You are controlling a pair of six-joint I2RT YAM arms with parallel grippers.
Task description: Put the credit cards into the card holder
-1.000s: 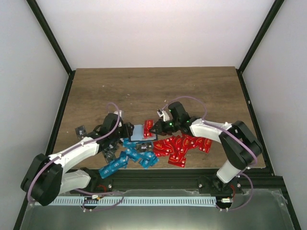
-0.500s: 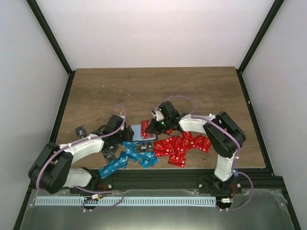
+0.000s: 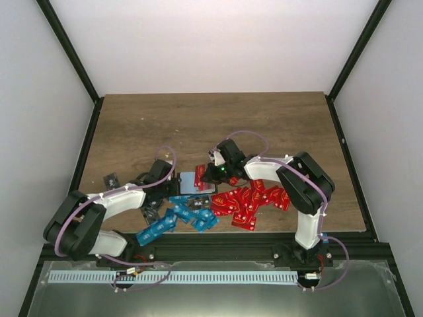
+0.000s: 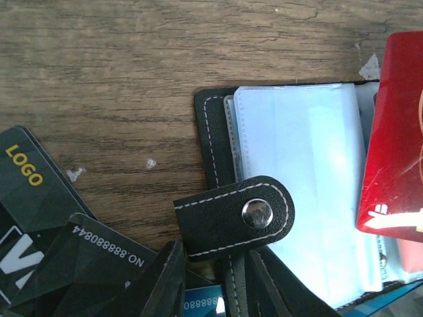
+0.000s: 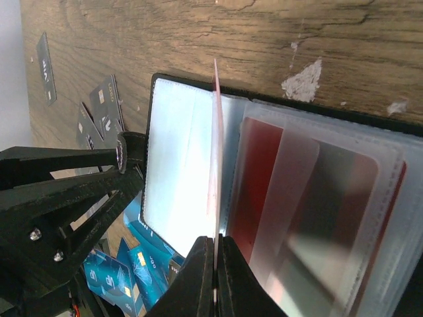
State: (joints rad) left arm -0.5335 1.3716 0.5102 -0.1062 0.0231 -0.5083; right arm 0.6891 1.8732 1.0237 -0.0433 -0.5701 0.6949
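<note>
We see the black folding leather card holder (image 4: 297,198) between both jaws, a thin red plastic card (image 4: 396,132) edgewise over it.

Bright, even light; glare on card holder (image 5: 178,165) sleeve; right tool (image 5: 215,249) close, seemingly blurred.

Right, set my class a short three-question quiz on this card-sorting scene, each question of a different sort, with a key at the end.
1. True or false: the card holder is folded shut.
2. Multiple choice: the card pinched on edge by the right gripper is A blue, B red, C dark grey.
3. Fill in the gap: the heap of blue cards lies nearer the ___ arm's base.

Key: 1 false, it lies open with its pale sleeves showing; 2 B; 3 left.
</note>
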